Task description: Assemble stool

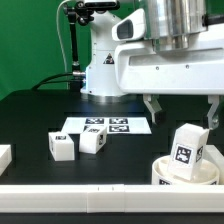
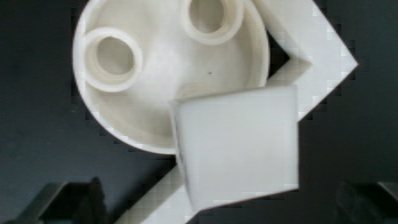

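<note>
Jaws spread wide, pinching nothing. Gripper (image 1: 181,114) hanging straight above the leg (image 1: 188,150), clear of it, a finger out to each side. So: leg directly below the jaws, long axis near upright with a slight tilt, tagged face toward the exterior camera. Stands on the seat (image 1: 165,172) at the exterior view's right, just behind the front bar (image 1: 90,189); cannot tell whether it is pushed home in a socket. In the wrist view, leg (image 2: 238,140) reads as a plain white block covering one edge of the seat (image 2: 169,95), which is round and white with two open holes showing. Far leg (image 1: 62,147) and mid leg (image 1: 93,141) lie loose, close together toward the exterior view's left, just in front of the marker board (image 1: 110,124). Likely next: straight descent, then a close across the upright leg.
</note>
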You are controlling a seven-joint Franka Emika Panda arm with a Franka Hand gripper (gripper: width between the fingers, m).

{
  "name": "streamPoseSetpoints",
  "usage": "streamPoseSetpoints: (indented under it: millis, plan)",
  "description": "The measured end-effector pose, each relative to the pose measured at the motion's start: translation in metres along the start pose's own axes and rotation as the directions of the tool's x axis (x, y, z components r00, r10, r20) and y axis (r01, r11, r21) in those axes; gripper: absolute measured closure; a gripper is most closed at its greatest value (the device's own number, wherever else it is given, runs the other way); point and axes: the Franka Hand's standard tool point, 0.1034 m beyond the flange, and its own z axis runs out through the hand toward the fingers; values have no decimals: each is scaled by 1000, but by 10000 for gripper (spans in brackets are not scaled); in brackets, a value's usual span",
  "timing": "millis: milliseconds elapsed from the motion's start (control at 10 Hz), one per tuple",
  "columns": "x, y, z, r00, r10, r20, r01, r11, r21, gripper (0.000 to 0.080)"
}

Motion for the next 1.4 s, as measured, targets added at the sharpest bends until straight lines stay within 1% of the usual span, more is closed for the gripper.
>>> streamPoseSetpoints:
  millis: [100,200,400,500,600,700,800,1200,1300,1400]
  plan:
    - [3,-4,6,1000,-2,0,2,1000,1,151]
    - [1,-5,12,1000,-6,4,6,1000,-4,151]
    - [1,-4,15,1000,-19,4,19,1000,-4,151]
    - [1,-4,15,999,-32,4,32,999,-4,244]
    - [1,-4,15,999,-39,4,39,999,-5,427]
    - [1,-5,14,999,-40,2,40,999,-3,427]
    - [1,-5,14,999,-40,2,40,999,-3,456]
    - [1,-5,14,1000,-17,3,17,1000,-2,456]
    - [0,-6,14,997,75,6,-75,997,6,456]
    - [-2,-7,15,978,209,13,-209,978,15,456]
